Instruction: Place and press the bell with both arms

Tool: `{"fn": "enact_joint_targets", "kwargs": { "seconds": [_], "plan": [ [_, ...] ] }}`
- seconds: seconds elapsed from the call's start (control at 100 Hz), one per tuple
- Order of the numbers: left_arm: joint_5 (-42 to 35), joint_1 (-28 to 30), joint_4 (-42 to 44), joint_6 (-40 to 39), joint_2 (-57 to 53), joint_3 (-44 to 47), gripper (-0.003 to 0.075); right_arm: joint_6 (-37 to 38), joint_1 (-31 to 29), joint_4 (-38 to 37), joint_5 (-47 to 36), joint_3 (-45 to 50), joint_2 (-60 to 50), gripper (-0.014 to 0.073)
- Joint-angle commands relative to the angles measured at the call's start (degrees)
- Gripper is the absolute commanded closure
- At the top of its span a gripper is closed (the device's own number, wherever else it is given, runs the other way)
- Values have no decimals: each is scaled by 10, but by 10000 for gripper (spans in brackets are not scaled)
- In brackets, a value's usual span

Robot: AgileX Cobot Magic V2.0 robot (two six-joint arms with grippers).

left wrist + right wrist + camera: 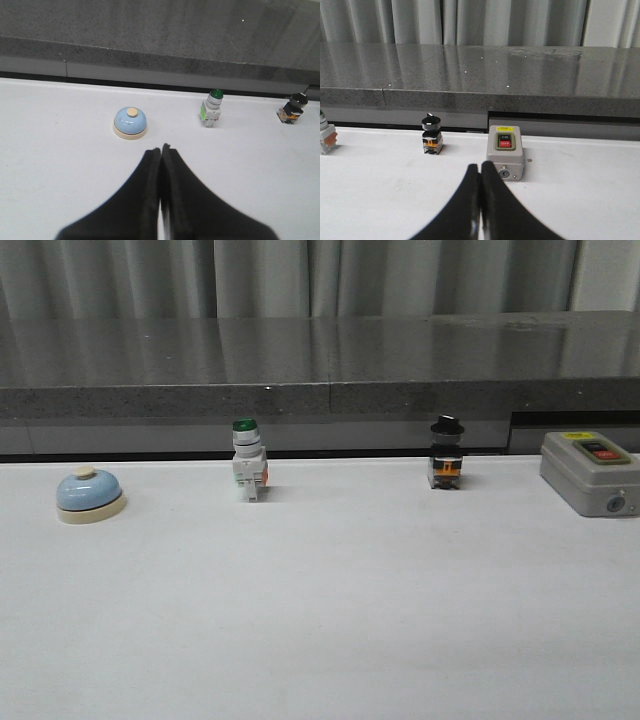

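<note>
Bell [89,494] sits upright on the white bench [320,620], near the far edge at the left end. Blue dome, cream base, cream knob on top. Nothing touching it.

Along the same far edge, left to right: green switch [248,460], black switch [446,454], then a grey box [590,471] at the right end. All well apart from each other and from the bell.

Writing: the box has a yellow label strip above its two buttons, too small to read. Green upper button reads "ON", red lower one "OFF", legible in the right wrist view. Keyhole-like fitting on its front face. No brand readable anywhere.

Left gripper [161,150]: jaws closed, fingers pressed together, holding nothing. It's over bare bench, near the bell but clear of it. Green switch and black switch show beyond it in that view.

Right gripper [480,167]: jaws closed, empty. Tips are just in front of the grey box; can't tell if they touch it. Black switch is off to one side.

Neither arm shows in the front view.
</note>
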Motion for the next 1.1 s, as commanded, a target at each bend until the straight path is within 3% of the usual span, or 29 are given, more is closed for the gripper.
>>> {"fn": "enact_joint_targets", "kwargs": {
  "seconds": [0.0,0.22,0.51,0.6,0.65,0.77,0.84,0.9,1.09],
  "plan": [
    [-4,1,-9,0,56,-63,741,-3,-3,-5,-49,-8,-10,654],
    [-2,1,-9,0,162,-119,741,-3,-3,-5,-49,-8,-10,654],
    [9,1,-9,0,223,-120,722,-3,-3,-5,-49,-8,-10,654],
    [18,1,-9,0,226,-120,611,-3,-3,-5,-49,-8,-10,654],
    [20,1,-8,1,226,-120,505,-3,-3,-5,-49,-8,-10,654],
    [23,1,3,1,226,-120,169,-3,-3,-5,-49,-8,-10,654],
    [23,1,8,1,226,-120,46,-3,-3,-5,-49,-8,-10,654],
    [27,1,8,1,226,-120,15,-3,-3,-5,-49,-8,-10,654],
    [13,1,8,1,227,-123,62,-3,-3,-5,-49,-8,-10,654]
  ]
}}
